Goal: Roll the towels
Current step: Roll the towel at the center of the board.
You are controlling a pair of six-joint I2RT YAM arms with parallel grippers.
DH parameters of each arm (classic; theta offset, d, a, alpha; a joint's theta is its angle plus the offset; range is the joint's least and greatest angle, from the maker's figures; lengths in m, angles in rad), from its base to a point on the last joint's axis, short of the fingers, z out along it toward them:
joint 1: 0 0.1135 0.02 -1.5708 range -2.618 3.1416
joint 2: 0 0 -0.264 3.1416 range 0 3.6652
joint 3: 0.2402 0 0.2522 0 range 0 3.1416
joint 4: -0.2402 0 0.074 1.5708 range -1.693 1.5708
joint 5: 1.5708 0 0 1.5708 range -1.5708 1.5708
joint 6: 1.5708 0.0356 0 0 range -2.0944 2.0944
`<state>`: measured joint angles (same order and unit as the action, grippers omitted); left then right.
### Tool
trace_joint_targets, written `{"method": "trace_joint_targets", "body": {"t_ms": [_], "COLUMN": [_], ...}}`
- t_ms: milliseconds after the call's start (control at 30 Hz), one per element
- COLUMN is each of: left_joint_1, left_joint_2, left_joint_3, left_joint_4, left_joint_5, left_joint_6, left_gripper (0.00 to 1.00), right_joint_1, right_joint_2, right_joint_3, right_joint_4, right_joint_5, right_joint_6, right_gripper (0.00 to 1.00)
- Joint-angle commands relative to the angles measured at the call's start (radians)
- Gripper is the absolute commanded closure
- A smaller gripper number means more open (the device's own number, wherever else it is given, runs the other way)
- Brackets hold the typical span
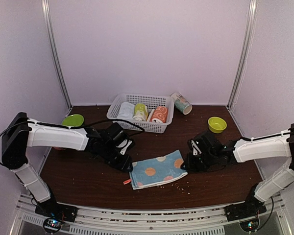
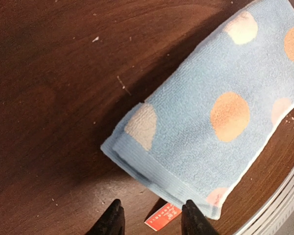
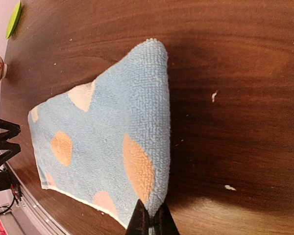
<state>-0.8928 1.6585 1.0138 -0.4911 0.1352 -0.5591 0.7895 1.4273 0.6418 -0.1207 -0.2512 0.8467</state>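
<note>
The light blue towel (image 1: 158,169) with orange and white spots lies folded on the brown table between my two arms. My left gripper (image 1: 123,161) is open at its left end; in the left wrist view the gripper (image 2: 152,220) sits just short of the towel's folded edge (image 2: 206,122), above its red label (image 2: 162,218). My right gripper (image 1: 190,164) is shut on the towel's right edge; in the right wrist view the gripper (image 3: 151,221) pinches the lifted fold of the towel (image 3: 112,142). The peach-orange towel (image 1: 159,114) sits rolled in the basket.
A white basket (image 1: 118,104) at the back centre holds rolled towels, a pale one (image 1: 126,110) and a yellow-green one (image 1: 140,112). A patterned cup (image 1: 181,103) lies beside it. A green plate (image 1: 72,120) is at back left, a yellow-green bowl (image 1: 217,124) at back right.
</note>
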Motion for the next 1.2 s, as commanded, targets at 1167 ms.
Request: {"method": "trace_joint_targets", "body": {"t_ms": [1167], "left_joint_1": [-0.054], "left_joint_2": [0.118], "left_joint_3": [-0.001], "left_joint_4": [0.185], "left_joint_5": [0.087], "left_joint_6": [-0.074], "left_gripper": [0.64], "right_joint_1": [0.239], "right_joint_2": [0.229], "right_joint_3": [0.321], "right_joint_4": [-0.226], "right_joint_5": [0.158], "right_joint_6": [-0.122], "right_gripper": [0.83]}}
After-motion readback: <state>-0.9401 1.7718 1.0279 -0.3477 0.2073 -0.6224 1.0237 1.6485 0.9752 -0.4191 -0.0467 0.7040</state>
